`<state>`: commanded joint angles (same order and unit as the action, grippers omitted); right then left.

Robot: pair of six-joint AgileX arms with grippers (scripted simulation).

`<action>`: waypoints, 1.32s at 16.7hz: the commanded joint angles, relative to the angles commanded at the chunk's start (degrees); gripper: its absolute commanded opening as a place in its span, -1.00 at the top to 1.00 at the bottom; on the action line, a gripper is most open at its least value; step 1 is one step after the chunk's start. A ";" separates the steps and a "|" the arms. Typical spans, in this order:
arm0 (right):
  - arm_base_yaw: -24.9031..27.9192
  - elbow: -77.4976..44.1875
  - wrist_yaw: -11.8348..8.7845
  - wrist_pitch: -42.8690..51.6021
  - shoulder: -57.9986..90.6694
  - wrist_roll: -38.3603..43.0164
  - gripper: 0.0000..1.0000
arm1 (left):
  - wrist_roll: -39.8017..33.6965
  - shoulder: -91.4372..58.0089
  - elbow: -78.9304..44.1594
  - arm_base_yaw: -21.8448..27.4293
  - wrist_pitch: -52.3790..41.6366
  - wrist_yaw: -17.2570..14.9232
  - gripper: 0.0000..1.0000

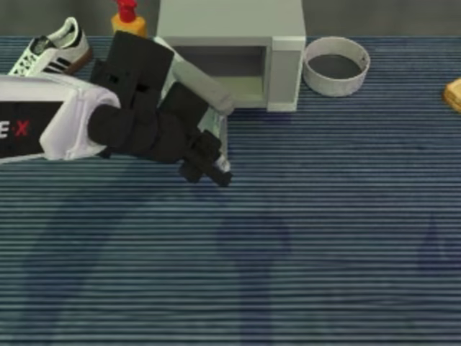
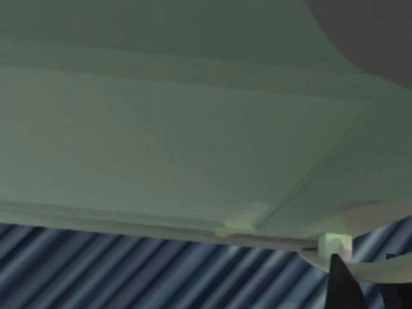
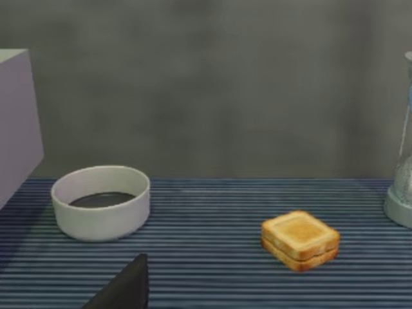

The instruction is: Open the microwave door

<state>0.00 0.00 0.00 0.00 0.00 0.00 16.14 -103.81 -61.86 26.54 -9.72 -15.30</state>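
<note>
So the microwave (image 1: 238,32) sits at the back of the table, left of centre, and the microwave door (image 1: 205,86) is swung well out toward the front, cavity wide open. The left gripper (image 1: 216,167) is right at the door's free edge, down by the handle end, with the black arm lying across the left side of the striped blue table (image 1: 324,238). Honestly can't tell how the jaws stand, the arm covers them from above. The left wrist view is just filled with the pale door panel (image 2: 180,129) up close, plus two dark fingertips at the handle by its edge.

The right arm isn't in the top view. Its wrist camera looks at a white ring-shaped bowl (image 3: 101,201) just beside the microwave, and some toast (image 3: 300,239) further off
</note>
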 joint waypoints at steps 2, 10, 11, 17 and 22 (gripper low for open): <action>0.00 0.00 0.00 0.00 0.00 0.00 -1.00 | 0.00 0.00 0.00 0.00 0.00 0.00 1.00; 0.00 0.00 0.00 0.00 0.00 0.00 -1.00 | 0.00 0.00 0.00 0.00 0.00 0.00 1.00; 0.00 0.00 0.00 0.00 0.00 0.00 -1.00 | 0.00 0.00 0.00 0.00 0.00 0.00 1.00; 0.00 0.00 0.00 0.00 0.00 0.00 -1.00 | 0.00 0.00 0.00 0.00 0.00 0.00 1.00; 0.00 0.00 0.00 0.00 0.00 0.00 -1.00 | 1.84 0.31 0.31 -0.64 -0.59 -1.56 1.00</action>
<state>0.00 0.00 0.00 0.00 0.00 0.00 17.98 -103.50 -61.56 25.90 -10.31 -16.86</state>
